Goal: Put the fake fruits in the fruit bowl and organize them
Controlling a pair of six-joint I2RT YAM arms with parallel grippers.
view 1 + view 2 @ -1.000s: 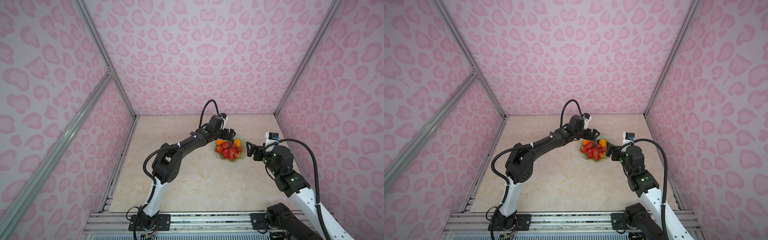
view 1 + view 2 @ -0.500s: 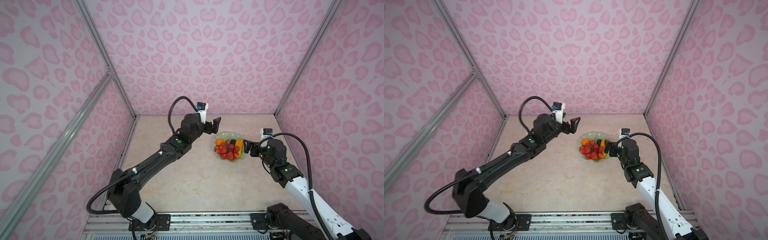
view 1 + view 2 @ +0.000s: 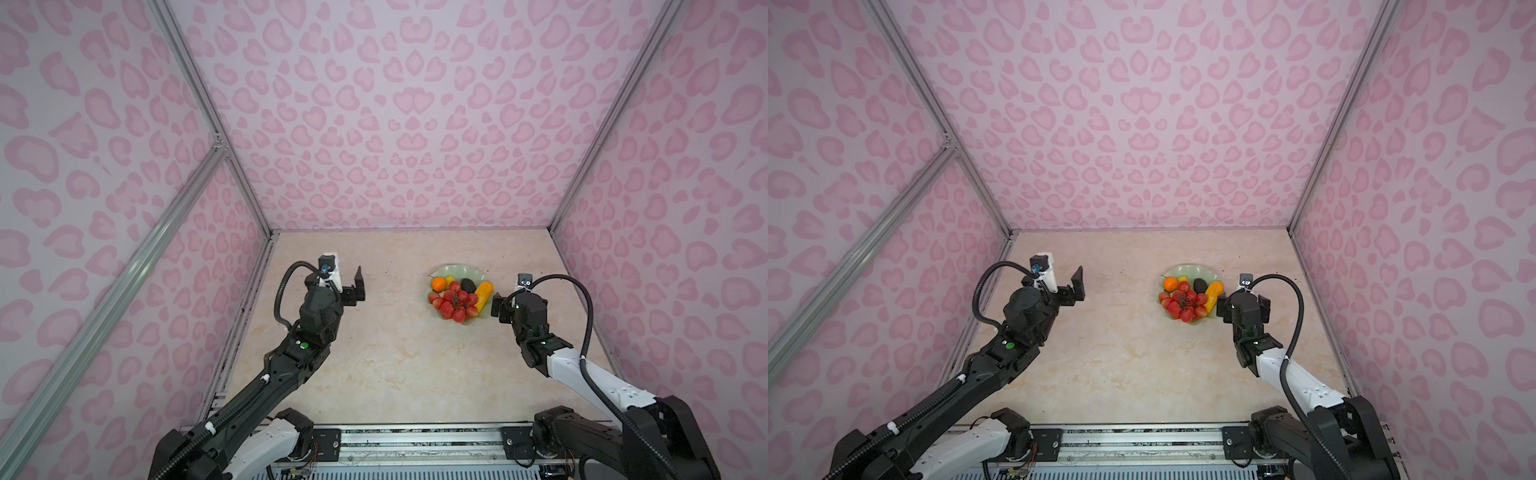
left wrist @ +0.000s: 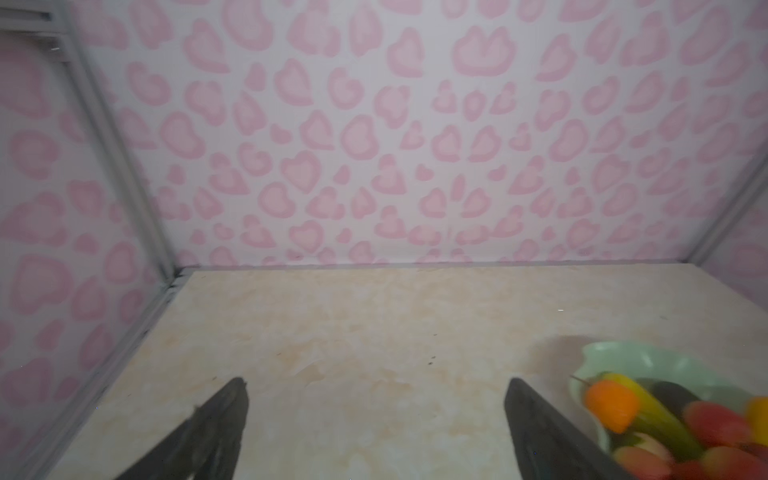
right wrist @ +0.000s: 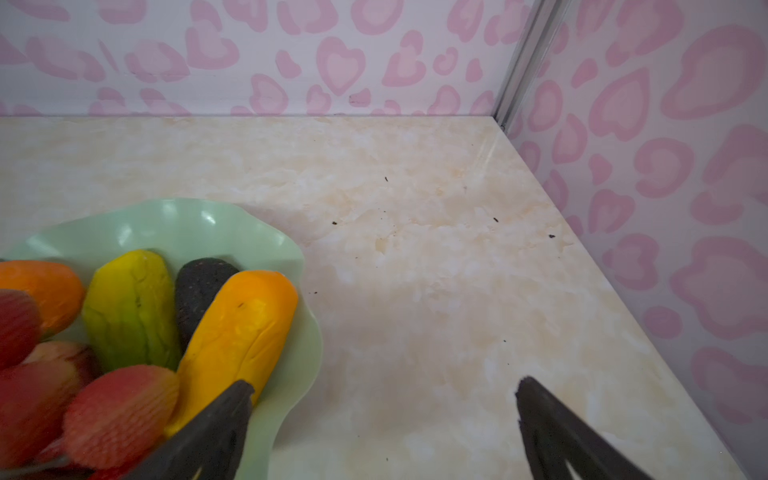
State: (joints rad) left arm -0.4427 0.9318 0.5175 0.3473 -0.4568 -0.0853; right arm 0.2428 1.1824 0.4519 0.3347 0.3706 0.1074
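Seemingly every fruit already lies in the bowl (image 3: 457,269), so what remains is tidying or a clean retreat. The left gripper (image 3: 360,286) and right gripper (image 5: 384,387) both have their fingers spread wide, holding nothing. The bowl sits just beside one right finger (image 5: 216,428) and well apart from the left ones. Any nudge should press gently inward on the yellow-orange fruit (image 5: 237,332), which leans on the rim nearest that finger. Stay clear of the wavy rim so the bowl does not tip. It is pale green and glossy. The red grapes (image 3: 455,303) are heaped on the fingers' side, with the orange (image 3: 438,284), yellow-green fruit (image 5: 129,307) and black fruit (image 5: 199,282) beyond.
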